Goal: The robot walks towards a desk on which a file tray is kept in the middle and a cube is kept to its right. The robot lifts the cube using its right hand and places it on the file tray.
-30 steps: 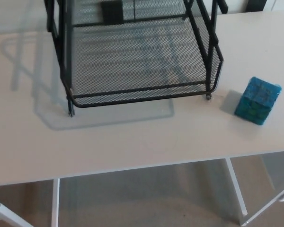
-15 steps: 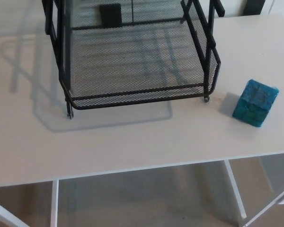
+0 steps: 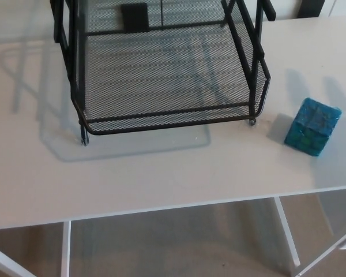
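You face the pale desk (image 3: 161, 173), the black mesh file tray (image 3: 167, 120) at its middle and the teal cube (image 3: 311, 127) resting just right of it, untouched. Neither hand shows. The approach is still under way; next, reach the right hand down around the cube.

Near cube (image 3: 311, 127): file tray (image 3: 167, 118), seemingly apart
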